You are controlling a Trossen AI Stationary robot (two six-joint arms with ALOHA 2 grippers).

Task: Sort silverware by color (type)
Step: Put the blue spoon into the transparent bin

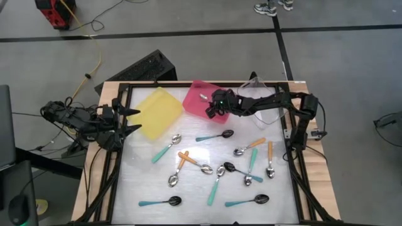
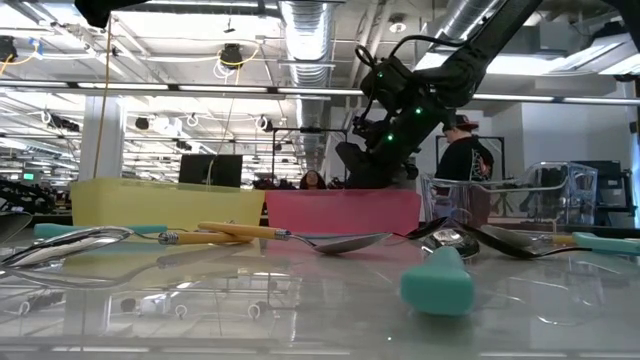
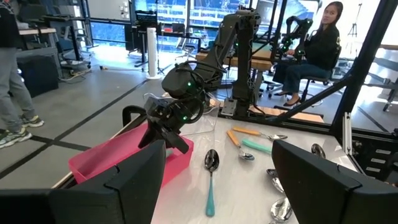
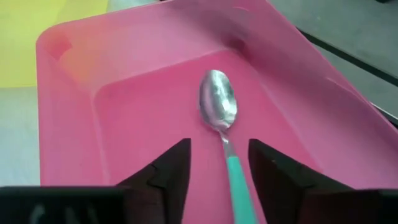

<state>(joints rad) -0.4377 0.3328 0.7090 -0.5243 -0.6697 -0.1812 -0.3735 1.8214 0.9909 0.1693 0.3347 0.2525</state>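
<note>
Tabletop (image 1: 195, 188) spoons (image 1: 217, 135) beside pink tray (image 1: 191, 99)

A shallow yellow plastic tray (image 1: 159, 112) is being flanked by a pink plastic tray (image 1: 196, 95), with a clear plastic tray (image 1: 256, 85) lying beyond.

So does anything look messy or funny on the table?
Mostly the spoons: they lie scattered at all angles on the table, some crossing each other. Only one teal spoon is in the pink tray, under the open right gripper. Nothing looks broken or spilled.
</note>
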